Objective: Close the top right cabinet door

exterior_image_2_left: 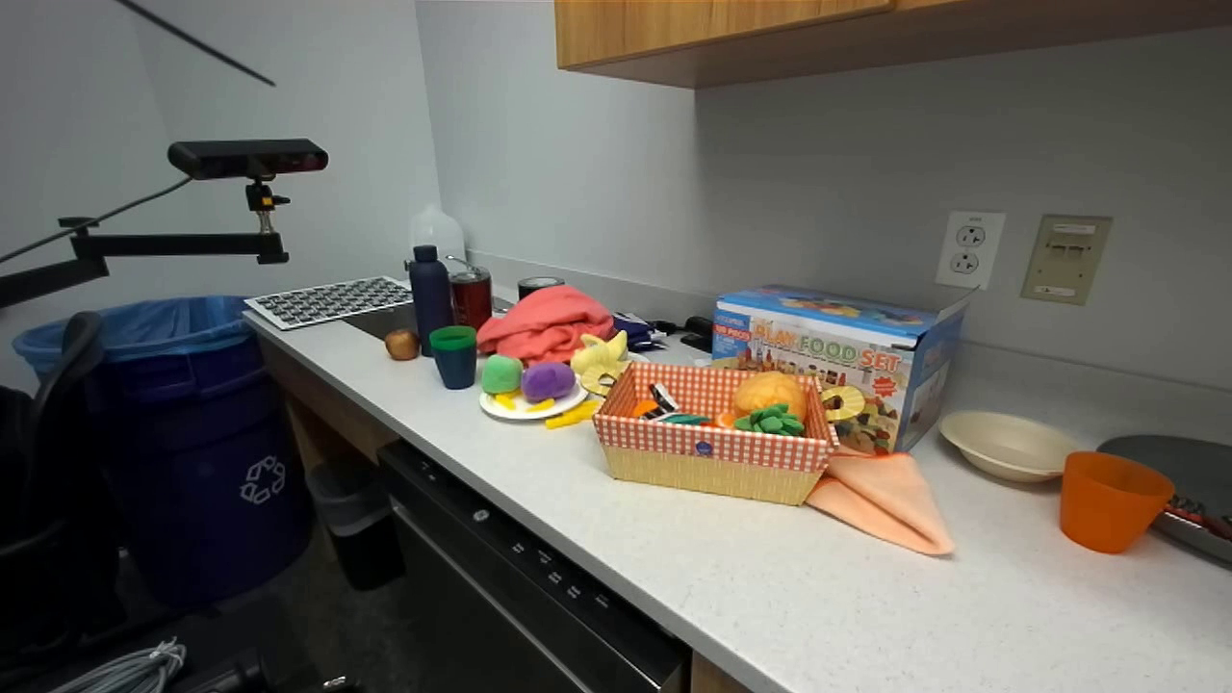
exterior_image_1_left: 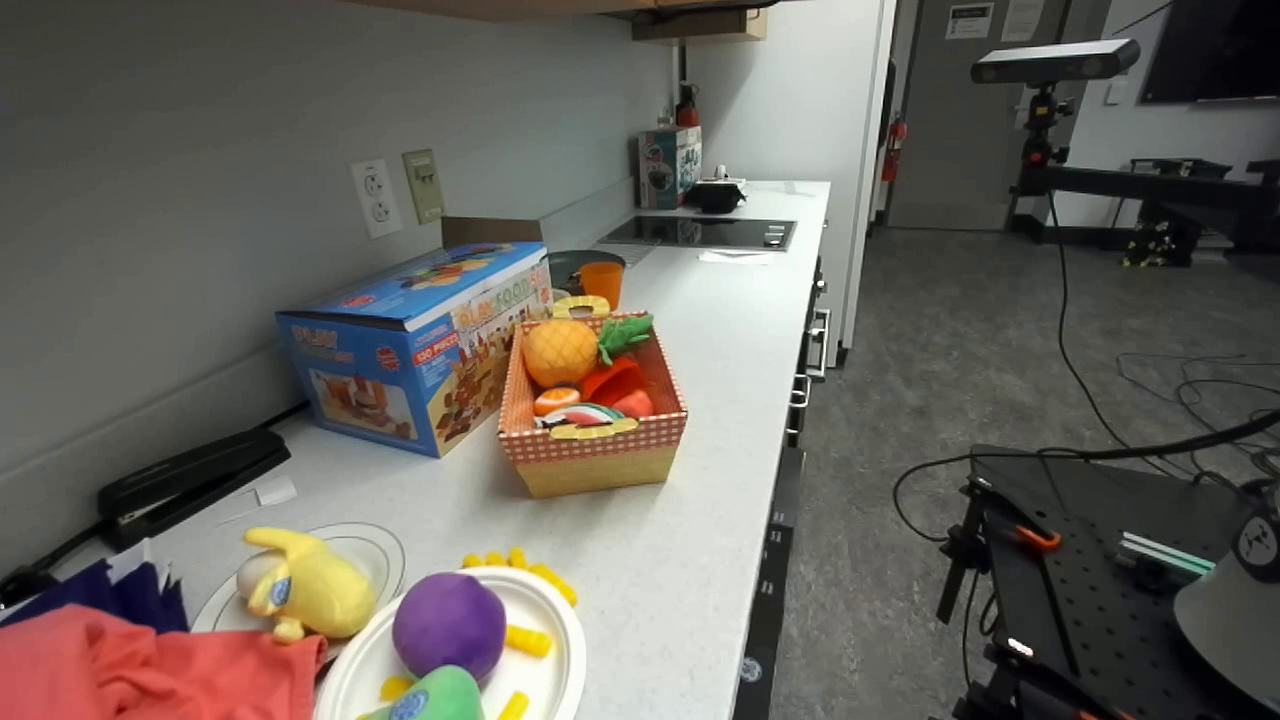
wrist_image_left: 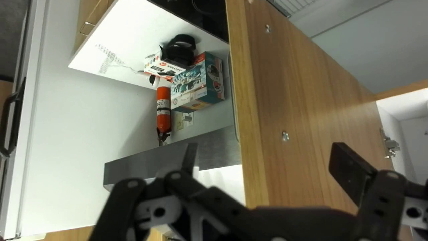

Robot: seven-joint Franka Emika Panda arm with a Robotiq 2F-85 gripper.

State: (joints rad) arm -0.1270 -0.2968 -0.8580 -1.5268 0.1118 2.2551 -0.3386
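Note:
In the wrist view, whose picture looks upside down, a wooden cabinet door [wrist_image_left: 311, 117] stands open. Its inner face with two screws is towards me, and its edge runs down the middle. A thin metal handle [wrist_image_left: 233, 100] shows on its outer side. A hinge [wrist_image_left: 390, 144] joins it to the white cabinet interior [wrist_image_left: 406, 134] at the right. My gripper [wrist_image_left: 269, 162] is open, one finger on each side of the door edge. Both fingers appear apart from the wood. The gripper and the open door are out of view in both exterior views.
The wrist view shows a grey range hood [wrist_image_left: 214, 150], a fire extinguisher [wrist_image_left: 164, 110] and a teal box [wrist_image_left: 200, 83]. Upper cabinets [exterior_image_2_left: 770, 53] hang over the counter [exterior_image_2_left: 770, 577], which bears a basket [exterior_image_2_left: 712, 472] and a play food box [exterior_image_2_left: 837, 337]. A camera [exterior_image_1_left: 1055, 62] stands on an arm.

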